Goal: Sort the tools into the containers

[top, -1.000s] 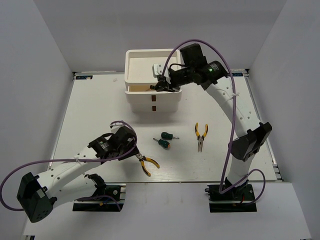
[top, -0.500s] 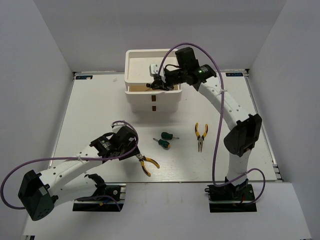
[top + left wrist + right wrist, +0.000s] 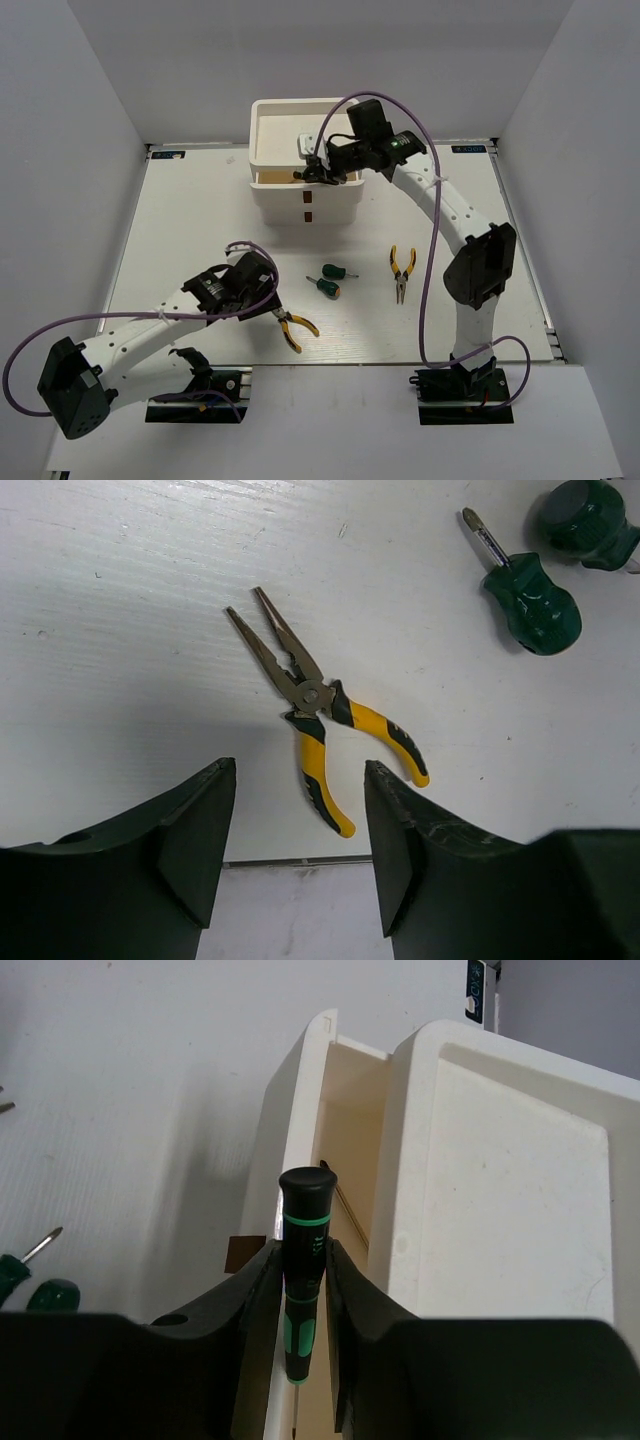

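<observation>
The white organizer stands at the table's far middle, its top drawer pulled out a little. My right gripper hovers over that drawer's gap, shut on a thin dark green screwdriver held cap up and tip down. My left gripper is open just above the table, with a yellow-handled pliers lying ahead of its fingertips, untouched. Two stubby green screwdrivers and a second pliers lie mid-table.
The organizer's tray top sits behind the held screwdriver. A brown drawer handle shows just left of the right fingers. The stubby screwdrivers lie up and right of the left gripper. The table's front edge runs on the near side of the left fingers.
The right gripper has shifted left along the organizer's front with the screwdriver. The left arm has barely moved.
</observation>
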Robot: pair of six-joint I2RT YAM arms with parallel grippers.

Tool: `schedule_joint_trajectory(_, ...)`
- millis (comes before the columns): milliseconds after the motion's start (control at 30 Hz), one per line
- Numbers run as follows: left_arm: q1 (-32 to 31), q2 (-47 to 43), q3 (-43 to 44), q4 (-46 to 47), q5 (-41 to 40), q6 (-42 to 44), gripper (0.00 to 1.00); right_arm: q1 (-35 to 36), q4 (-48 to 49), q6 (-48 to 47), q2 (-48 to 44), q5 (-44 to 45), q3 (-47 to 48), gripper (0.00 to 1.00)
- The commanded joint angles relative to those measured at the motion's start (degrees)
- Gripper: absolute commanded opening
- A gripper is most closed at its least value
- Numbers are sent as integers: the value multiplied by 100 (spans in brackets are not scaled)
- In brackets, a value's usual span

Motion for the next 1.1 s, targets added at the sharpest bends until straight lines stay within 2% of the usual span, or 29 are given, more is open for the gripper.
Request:
schedule_joint_trajectory(0, 8, 16, 125, 67, 36, 67, 65, -12, -199, -313, 122, 18, 8, 29)
schedule_joint_trajectory(33, 8, 16, 125, 67, 36, 67, 65, -29, -226, -314, 131, 96, -1, 40)
schedule_joint_trajectory(133, 8, 16, 125, 67, 36, 67, 65, -12, -104, -252, 96, 220, -53, 55)
schedule_joint_trajectory(267, 8, 16, 125, 67, 36, 119, 65, -21, 239, -59, -71, 352, -247, 87)
schedule_joint_trajectory(333, 8, 78, 178, 67, 36, 120, 65, -12, 345, 117, -159, 361, -265, 87)
schedule_joint_trajectory(367, 8, 139, 178, 67, 36, 120, 65, -21, 572, 361, -194, 335, -247, 81)
schedule_joint_trajectory(400, 8, 139, 178, 67, 36, 120, 65, -29, 626, 511, -290, 213, -247, 69)
schedule_joint_trajectory(433, 8, 139, 178, 67, 36, 120, 65, -64, 679, 835, -335, 116, -247, 45)
schedule_joint_trajectory(467, 8, 139, 178, 120, 36, 120, 65, -99, 775, 934, -396, -85, -282, 0)
schedule_joint_trajectory(700, 8, 192, 240, 120, 36, 172, 65, -74, 224, 672, -405, -447, -528, 0)
schedule_joint_trajectory(900, 8, 139, 187, 120, 36, 172, 65, -65, -761, 143, 130, -107, 50, 0)
schedule_joint_trajectory(1000, 8, 139, 187, 120, 36, 172, 65, -21, -500, 257, 184, 323, -115, 0)
schedule_joint_trajectory(1067, 8, 139, 187, 120, 36, 172, 65, 40, 45, 476, 105, 702, -491, 0)
